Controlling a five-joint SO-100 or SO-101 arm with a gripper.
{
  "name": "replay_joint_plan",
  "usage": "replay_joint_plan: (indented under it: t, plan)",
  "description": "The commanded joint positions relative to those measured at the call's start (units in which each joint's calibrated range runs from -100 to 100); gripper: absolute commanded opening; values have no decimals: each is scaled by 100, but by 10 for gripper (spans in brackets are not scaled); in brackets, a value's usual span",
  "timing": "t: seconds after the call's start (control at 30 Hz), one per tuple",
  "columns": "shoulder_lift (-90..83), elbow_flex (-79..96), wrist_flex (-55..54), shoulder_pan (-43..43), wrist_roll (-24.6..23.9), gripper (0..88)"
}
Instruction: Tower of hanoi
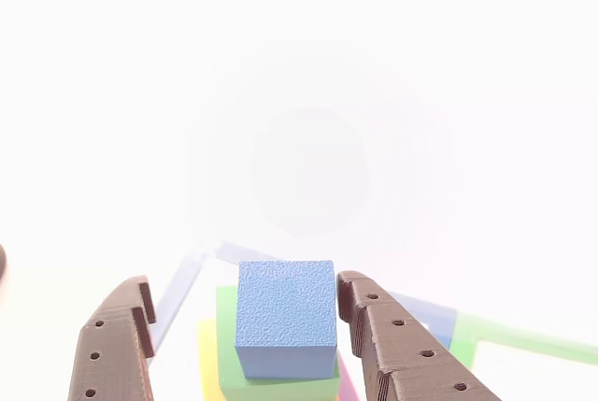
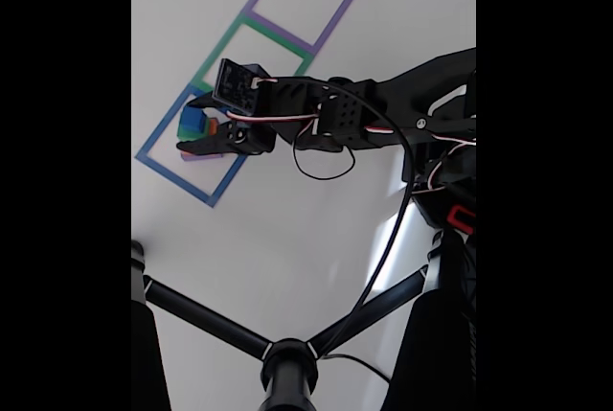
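The blue cube (image 1: 286, 317), topmost on the stack, sits close to the right-hand one of the jaws, which are apart and not touching it.

Looks like a hobby robotics bench. A white table (image 2: 287, 239) carries three taped squares (image 2: 251, 57). Just below them, near the table's edge, stands a black tripod (image 2: 287, 358).

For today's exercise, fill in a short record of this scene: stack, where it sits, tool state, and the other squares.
stack: blue cube on a green block, yellow and pink edges below
location: inside the blue tape square
tool: open, fingers either side of the blue cube, not clamped
other squares: green square and purple square
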Motion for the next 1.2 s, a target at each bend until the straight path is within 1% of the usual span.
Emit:
replay_joint_plan:
  t: [0.0,0.1,0.17,0.23,0.3,0.37,0.43,0.57,0.63,0.73,0.97,1.03,1.17]
  plan:
    - [-145,-156,-145,24,59,256]
    - [-412,-265,90,43,59,257]
    - [-711,-510,608,53,59,249]
    - [-1042,-928,1393,72,59,239]
    - [-1316,-1456,2236,91,59,230]
    - [-1526,-2137,3232,120,59,193]
    - [-1712,-2819,4317,158,59,141]
    - [-1970,-4183,6365,158,59,5]
    - [-2059,-4856,7442,139,59,1]
    - [-2342,-5410,8511,91,59,1]
    - [-2850,-6310,10155,273,59,0]
    - [-2907,-6428,10414,359,59,0]
    - [-2996,-6419,10584,494,59,0]
